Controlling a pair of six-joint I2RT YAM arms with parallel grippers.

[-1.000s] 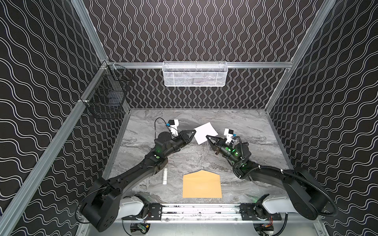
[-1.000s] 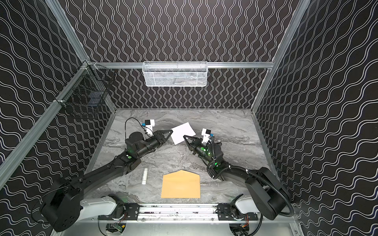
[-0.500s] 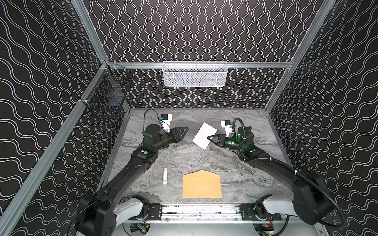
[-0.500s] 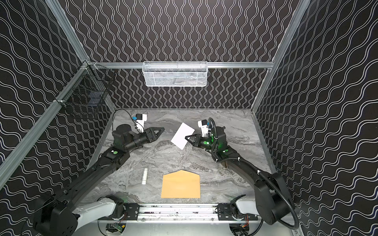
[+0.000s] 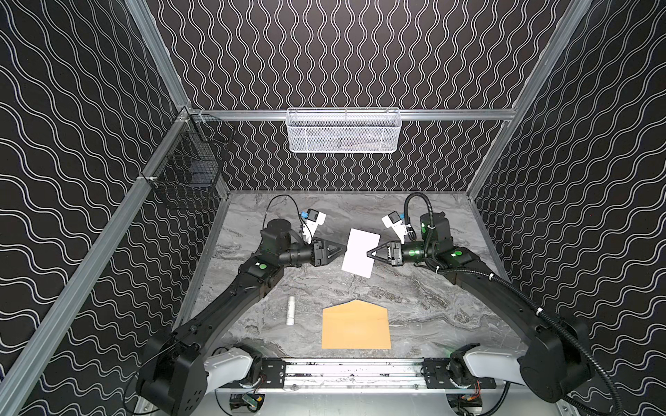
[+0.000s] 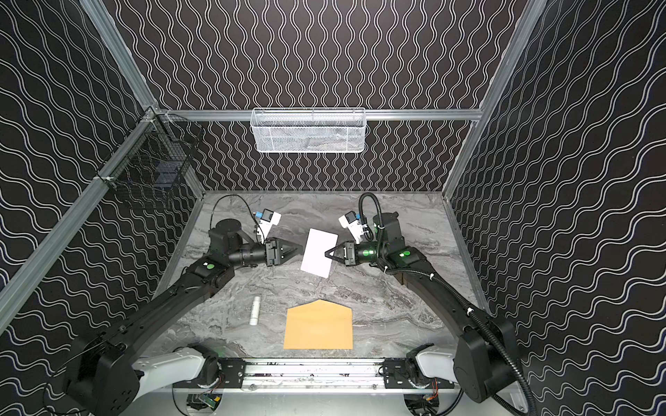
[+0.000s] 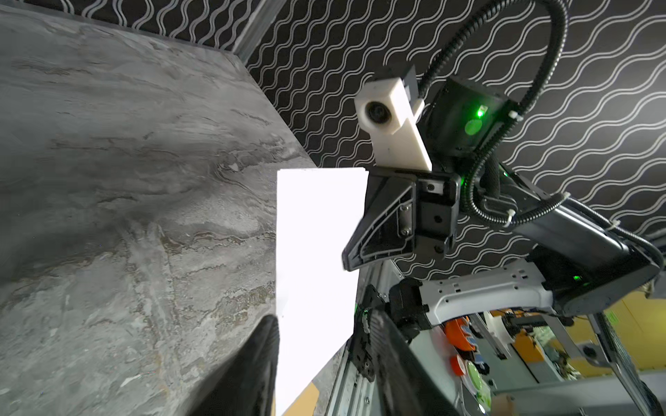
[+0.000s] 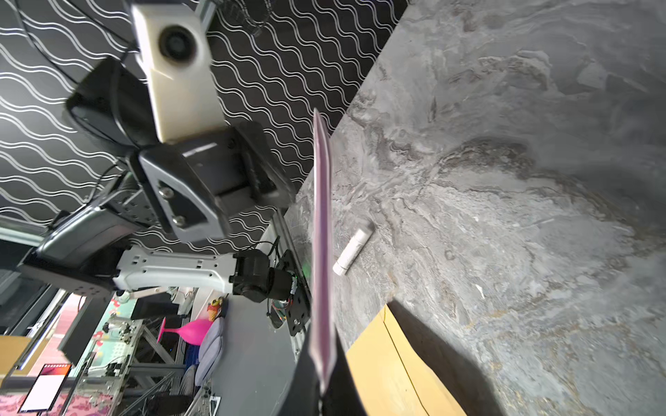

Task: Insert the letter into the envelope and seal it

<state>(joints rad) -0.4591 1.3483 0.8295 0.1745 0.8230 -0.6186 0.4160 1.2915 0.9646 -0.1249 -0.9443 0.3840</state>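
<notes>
The white letter (image 5: 360, 252) (image 6: 319, 257) hangs in the air above the far middle of the table, nearly upright. My right gripper (image 5: 370, 252) (image 8: 320, 374) is shut on its right edge; in the right wrist view the letter (image 8: 320, 234) shows edge-on. My left gripper (image 5: 344, 248) (image 7: 324, 318) is open at the left edge, and the letter (image 7: 317, 234) reaches in between its fingers (image 7: 263, 353). The tan envelope (image 5: 355, 327) (image 6: 319, 326) (image 8: 389, 367) lies flat near the front, its flap open and pointing away.
A small white cylinder (image 5: 290, 310) (image 8: 353, 248) lies left of the envelope. A white mesh basket (image 5: 342, 131) hangs on the back wall and a black wire basket (image 5: 191, 173) on the left wall. A metal rail (image 5: 353, 371) runs along the front edge.
My right gripper has turned the letter more upright. My left gripper opened, drew back left, then returned to the letter's left edge.
</notes>
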